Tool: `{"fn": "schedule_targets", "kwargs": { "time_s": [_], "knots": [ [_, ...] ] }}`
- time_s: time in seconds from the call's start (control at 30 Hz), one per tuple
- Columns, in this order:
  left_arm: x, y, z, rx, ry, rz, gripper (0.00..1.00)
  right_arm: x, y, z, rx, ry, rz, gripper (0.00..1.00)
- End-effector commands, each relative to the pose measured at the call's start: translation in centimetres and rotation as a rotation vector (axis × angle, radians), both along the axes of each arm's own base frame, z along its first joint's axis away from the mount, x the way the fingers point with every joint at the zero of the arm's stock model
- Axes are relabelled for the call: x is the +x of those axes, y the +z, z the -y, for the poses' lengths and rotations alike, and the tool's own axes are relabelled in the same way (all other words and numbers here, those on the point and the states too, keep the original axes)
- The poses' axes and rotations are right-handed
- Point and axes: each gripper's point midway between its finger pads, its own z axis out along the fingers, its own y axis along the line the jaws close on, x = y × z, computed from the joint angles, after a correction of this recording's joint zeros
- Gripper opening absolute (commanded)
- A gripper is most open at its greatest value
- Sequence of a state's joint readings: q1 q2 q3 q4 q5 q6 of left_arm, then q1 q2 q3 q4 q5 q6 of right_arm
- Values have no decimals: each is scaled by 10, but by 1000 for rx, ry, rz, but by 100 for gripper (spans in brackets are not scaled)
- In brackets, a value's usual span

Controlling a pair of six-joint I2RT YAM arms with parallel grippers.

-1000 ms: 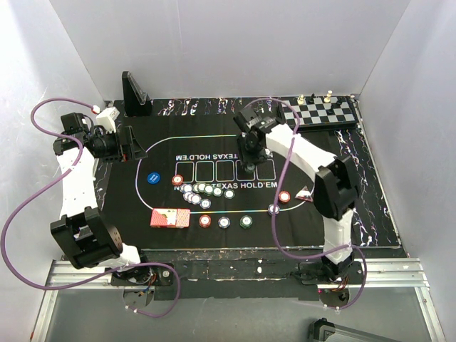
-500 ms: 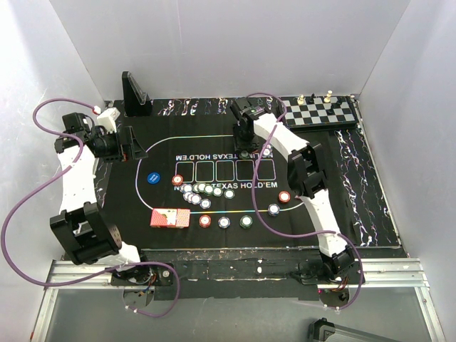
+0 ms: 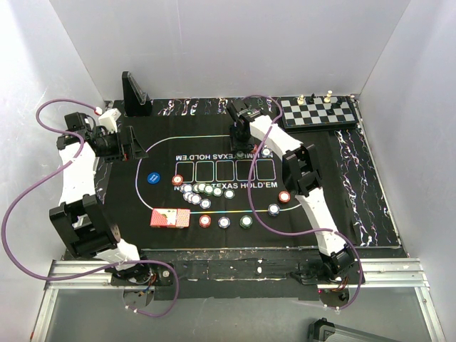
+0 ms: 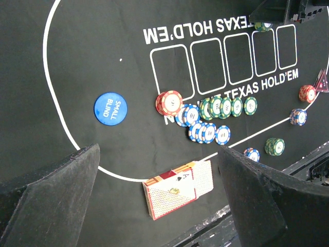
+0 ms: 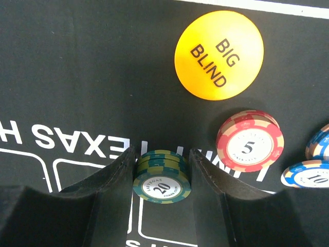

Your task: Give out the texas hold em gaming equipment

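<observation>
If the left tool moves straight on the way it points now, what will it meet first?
Most likely the card deck, just ahead of the open left tool; depth is unclear, so perhaps the mat first.

Left arm point(image 3: 71, 174): bent up along the left side, wrist turned in toward the middle | left gripper point(image 3: 131, 145): raised, fingers spread wide, holding nothing | right arm point(image 3: 303, 171): stretched far forward, nearly straight | right gripper point(image 5: 162, 154): pointing down, fingers pressed on both sides of green chips point(image 5: 161, 183)
</observation>
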State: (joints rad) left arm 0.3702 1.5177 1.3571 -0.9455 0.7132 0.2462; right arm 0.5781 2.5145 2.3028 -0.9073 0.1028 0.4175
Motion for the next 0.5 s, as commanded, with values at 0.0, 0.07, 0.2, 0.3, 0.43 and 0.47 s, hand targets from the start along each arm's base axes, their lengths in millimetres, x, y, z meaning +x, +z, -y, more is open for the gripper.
{"fn": "schedule_targets", "kwargs": {
  "time_s": [0.0, 0.07, 0.2, 0.3, 0.43, 0.47],
  "knots": [
    [9, 16, -5, 24, 2, 62, 100, 16, 5, -6, 32, -26, 45, 1],
    [9, 17, -5, 26, 4, 66, 100, 17, 5, -8, 39, -29, 48, 1],
    [8, 21, -4, 26, 6, 72, 100, 16, 10, -8, 43, -20, 51, 23],
    [5, 23, -2, 26, 6, 77, 100, 15, 20, -7, 44, -15, 60, 52],
    [3, 27, -4, 39, 24, 89, 100, 10, 36, -4, 51, -20, 68, 59],
    [1, 28, -3, 36, 21, 86, 100, 8, 43, -3, 52, -20, 75, 61]
  ]
}}
